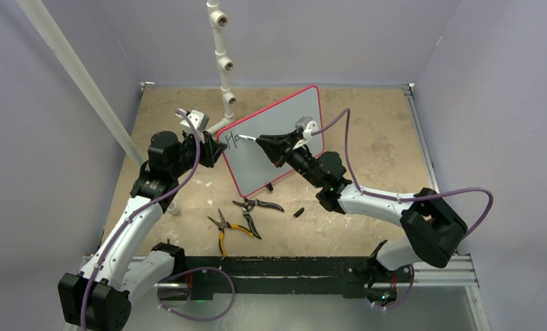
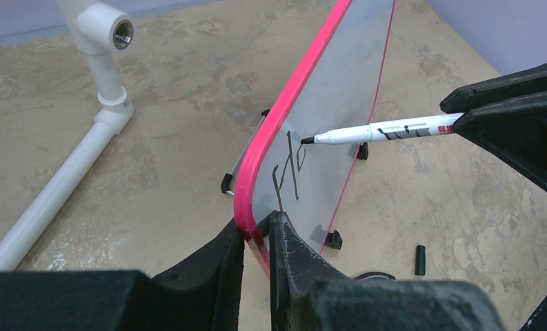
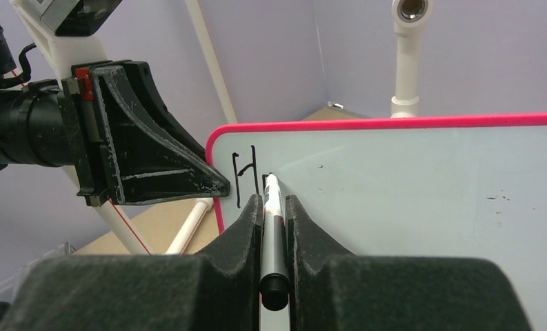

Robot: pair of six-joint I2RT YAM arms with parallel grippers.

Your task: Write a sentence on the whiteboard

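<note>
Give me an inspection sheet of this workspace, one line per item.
Surface: tan table, stained.
Job's things: whiteboard stands tilted; writing barely begun; marker tip at the board.
Clutter: yellow-handled pliers, black pliers, small black cap.
Grippers: left gripper shut on the whiteboard's pink edge; right gripper shut on the marker.
Cables: purple cables loop off both arms.
Surroundings: white pipe, lavender walls.

Left tool [image 2: 256, 229], right tool [image 3: 274, 203] both clamped.

Marker [image 3: 272, 222] tip at whiteboard [image 3: 422, 200] (beside H [image 3: 246, 178])
</note>
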